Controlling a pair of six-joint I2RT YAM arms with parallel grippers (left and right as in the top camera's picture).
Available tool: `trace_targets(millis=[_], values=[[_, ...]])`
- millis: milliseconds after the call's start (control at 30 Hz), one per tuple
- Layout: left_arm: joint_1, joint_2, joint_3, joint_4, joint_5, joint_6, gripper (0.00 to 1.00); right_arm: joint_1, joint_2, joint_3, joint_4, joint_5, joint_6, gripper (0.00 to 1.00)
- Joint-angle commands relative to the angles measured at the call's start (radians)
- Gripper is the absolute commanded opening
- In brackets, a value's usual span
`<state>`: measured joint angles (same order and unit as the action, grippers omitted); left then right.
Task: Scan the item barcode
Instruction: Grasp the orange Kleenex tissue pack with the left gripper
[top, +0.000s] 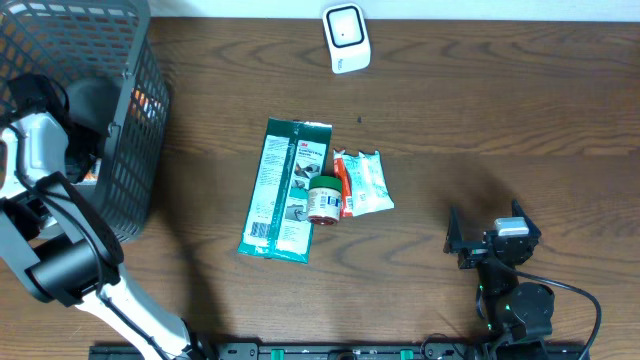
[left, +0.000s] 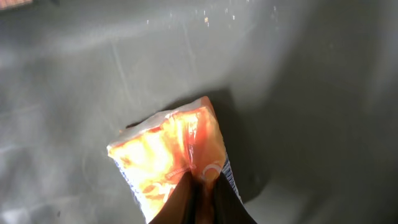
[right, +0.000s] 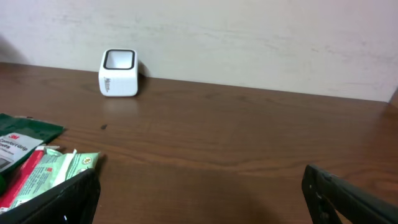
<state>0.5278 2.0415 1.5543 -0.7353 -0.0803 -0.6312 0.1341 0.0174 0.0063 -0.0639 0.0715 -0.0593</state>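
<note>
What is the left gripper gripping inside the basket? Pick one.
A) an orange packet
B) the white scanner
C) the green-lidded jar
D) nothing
A: in the left wrist view the left gripper is pinched shut on the edge of the orange packet.

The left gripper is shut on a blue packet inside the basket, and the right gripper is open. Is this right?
Not quite: the left wrist view shows the left gripper shut on an orange packet, not blue. The rest holds.
</note>
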Motion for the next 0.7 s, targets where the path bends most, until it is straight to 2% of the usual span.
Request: trace_targets(millis=[0,133,267,367,400,467,533,600,667], values=[[0.013,-0.11,0.031,-0.014,0.055,0.006,0.07,0.004,-0.004,-0.001,-0.004,0.006,-0.002,0.99],[0.021,-0.326,0.034,-0.001,0.068,0.018,0.07,0.004,-0.004,-0.001,-0.004,0.006,-0.002,0.99],[0.022,-0.494,0.034,0.041,0.239,0.156,0.07,0.004,-0.004,-0.001,-0.004,0.005,-0.002,0.99],[0.022,-0.584,0.034,0.036,0.302,0.167,0.08,0.004,-0.004,-0.001,-0.004,0.005,-0.002,0.99],[0.022,-0.604,0.034,0.03,0.301,0.167,0.22,0.004,-0.004,-0.001,-0.004,0.005,-0.002,0.99],[0.022,-0.625,0.034,0.026,0.296,0.166,0.55,0.004,-0.004,-0.001,-0.004,0.005,-0.002,0.99],[0.022,-0.62,0.032,0.026,0.295,0.158,0.64,0.004,-0.004,-0.001,-0.004,0.005,-0.002,0.99],[0.022,-0.599,0.023,0.026,0.281,0.134,0.8,0.004,-0.004,-0.001,-0.004,0.005,-0.002,0.99],[0.022,-0.565,0.011,0.026,0.258,0.117,0.83,0.004,-0.004,-0.001,-0.004,0.005,-0.002,0.99]])
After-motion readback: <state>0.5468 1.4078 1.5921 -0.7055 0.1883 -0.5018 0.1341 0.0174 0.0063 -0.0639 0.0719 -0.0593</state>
